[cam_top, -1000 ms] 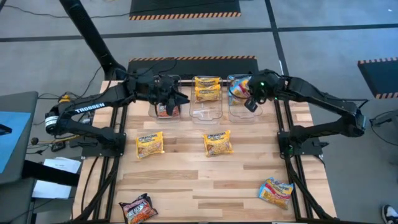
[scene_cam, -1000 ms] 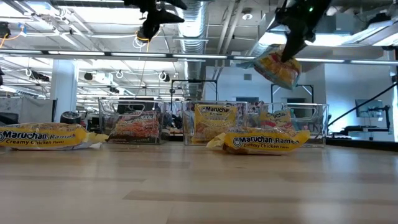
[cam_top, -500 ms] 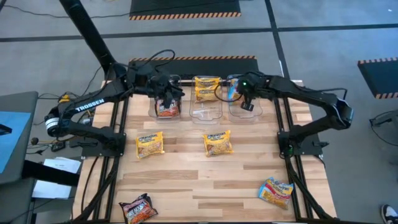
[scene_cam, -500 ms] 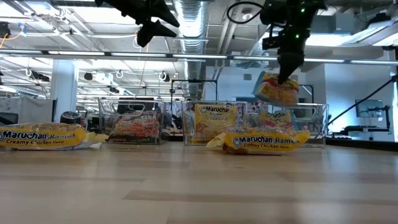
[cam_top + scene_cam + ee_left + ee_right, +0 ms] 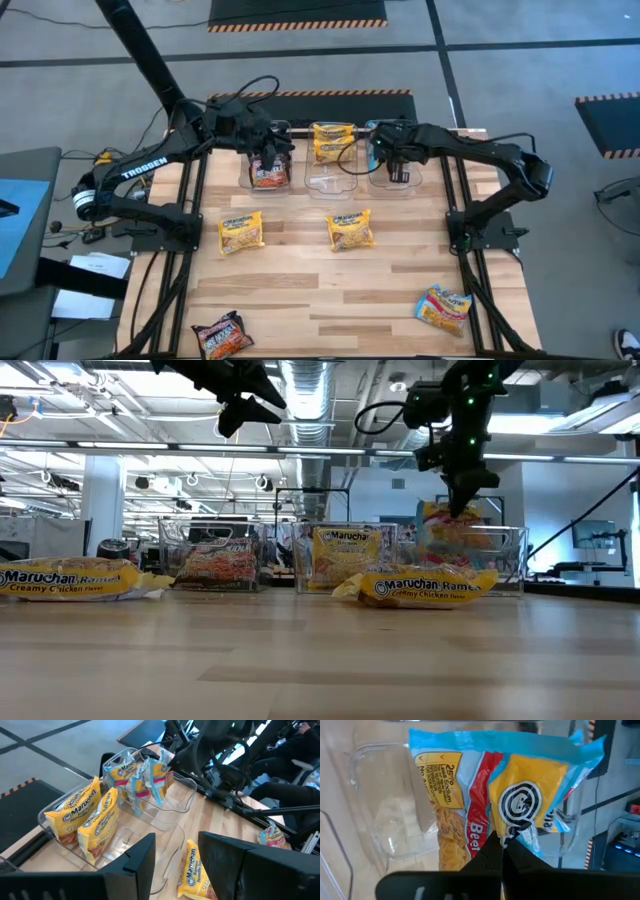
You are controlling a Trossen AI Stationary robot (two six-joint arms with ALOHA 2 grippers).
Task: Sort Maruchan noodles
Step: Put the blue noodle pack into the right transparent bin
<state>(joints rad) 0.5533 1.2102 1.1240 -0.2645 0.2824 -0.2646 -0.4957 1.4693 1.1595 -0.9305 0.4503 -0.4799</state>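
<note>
Three clear tubs are sitting in a row at the table's far edge. The left tub [image 5: 268,172] is holding a dark maroon packet [image 5: 267,175], and the left gripper [image 5: 268,150] is hovering above it with its fingers spread and nothing between them. The middle tub [image 5: 331,178] is holding two yellow packets [image 5: 332,141]. At the right tub [image 5: 392,181], the right gripper [image 5: 388,152] is pinching a blue-and-pink packet [image 5: 485,795] by its edge, hanging it into the tub beside other packets of that colouring [image 5: 131,772].

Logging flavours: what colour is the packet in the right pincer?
Light blue with red and yellow, packet; right wrist view shows it best.
</note>
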